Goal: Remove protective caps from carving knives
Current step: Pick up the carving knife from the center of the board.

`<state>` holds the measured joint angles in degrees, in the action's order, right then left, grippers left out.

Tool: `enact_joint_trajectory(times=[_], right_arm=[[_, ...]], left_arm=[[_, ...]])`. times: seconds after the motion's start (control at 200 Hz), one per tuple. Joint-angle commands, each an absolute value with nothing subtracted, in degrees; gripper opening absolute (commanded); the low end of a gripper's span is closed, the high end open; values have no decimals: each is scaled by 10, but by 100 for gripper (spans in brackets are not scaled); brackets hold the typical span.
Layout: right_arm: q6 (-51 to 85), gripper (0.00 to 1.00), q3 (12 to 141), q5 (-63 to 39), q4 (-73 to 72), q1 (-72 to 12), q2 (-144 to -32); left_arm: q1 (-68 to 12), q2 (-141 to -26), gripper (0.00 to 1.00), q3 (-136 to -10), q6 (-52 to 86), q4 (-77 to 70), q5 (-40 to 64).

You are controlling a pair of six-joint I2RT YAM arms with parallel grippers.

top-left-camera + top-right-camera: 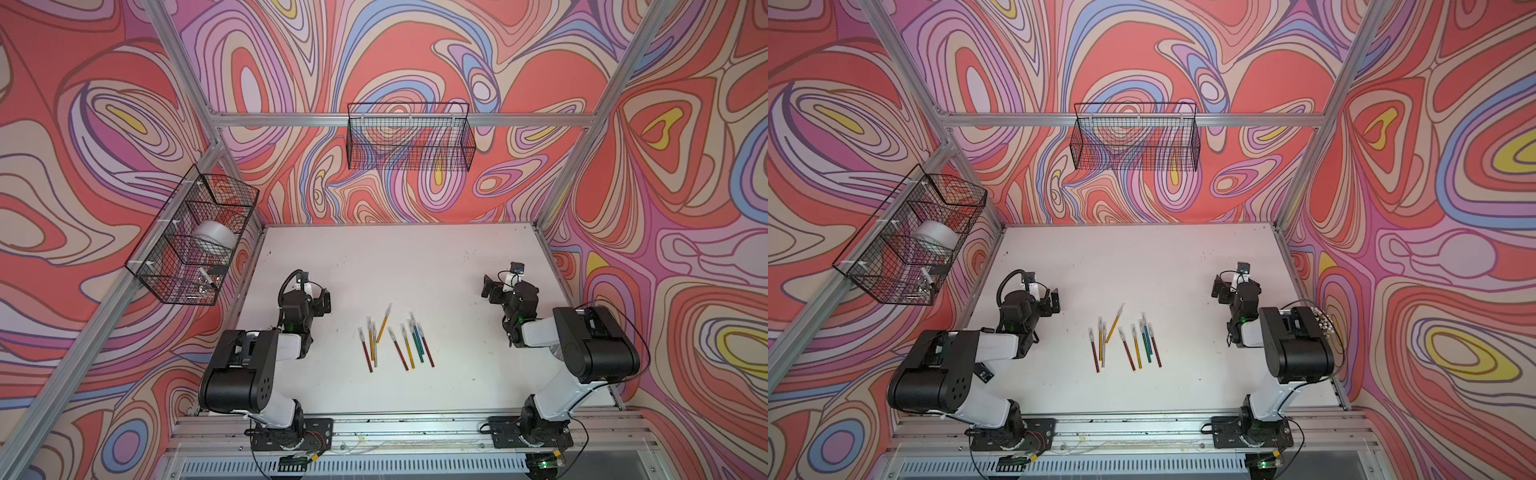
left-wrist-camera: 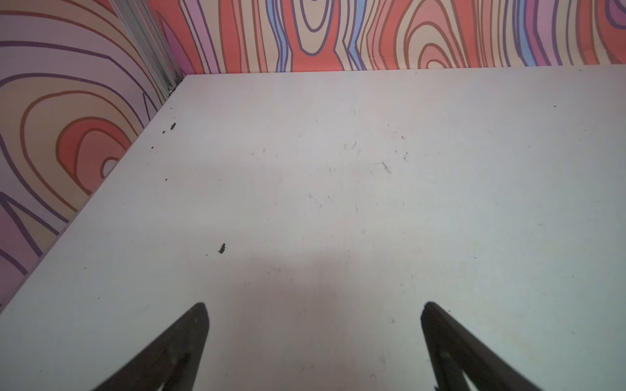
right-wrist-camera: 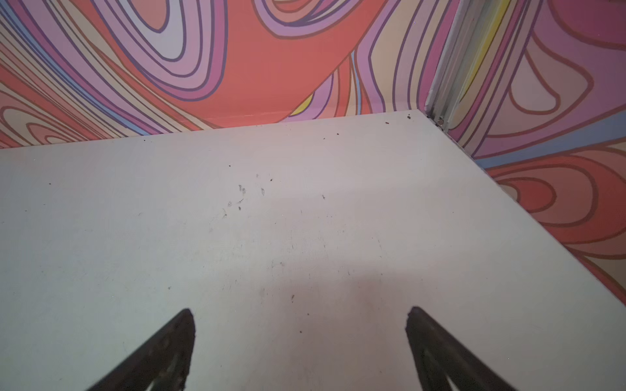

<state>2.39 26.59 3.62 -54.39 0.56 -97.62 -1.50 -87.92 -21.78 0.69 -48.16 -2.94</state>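
Observation:
Several carving knives [image 1: 367,355] [image 1: 1095,355] with red, gold, green and blue handles lie in a loose row on the middle of the white table in both top views. Each carries a whitish protective cap [image 1: 389,309] [image 1: 1121,308] on its far tip. My left gripper [image 1: 322,300] [image 1: 1051,301] hangs open to the left of the row, well apart from it. My right gripper [image 1: 490,289] [image 1: 1221,289] hangs open to the right. Both wrist views show only bare table between the spread fingers of the left gripper [image 2: 313,306] and the right gripper [image 3: 299,311]; no knives appear there.
A black wire basket [image 1: 409,166] hangs on the back wall. Another wire basket [image 1: 166,253] on the left frame holds a tape roll [image 1: 212,237]. A bundle of white-tipped sticks [image 1: 1325,326] shows behind the right arm. The white table [image 1: 415,257] meets patterned walls on three sides.

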Motion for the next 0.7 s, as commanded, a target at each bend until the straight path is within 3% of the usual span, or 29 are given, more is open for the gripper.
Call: enact_joint_trajectory(times=[0.0, 0.696], right_arm=[[19, 98, 269, 38, -546, 2, -981], [19, 98, 270, 39, -546, 2, -981]], left_arm=[[-11, -883, 100, -215, -4, -511, -12], [-11, -882, 100, -215, -3, -508, -12]])
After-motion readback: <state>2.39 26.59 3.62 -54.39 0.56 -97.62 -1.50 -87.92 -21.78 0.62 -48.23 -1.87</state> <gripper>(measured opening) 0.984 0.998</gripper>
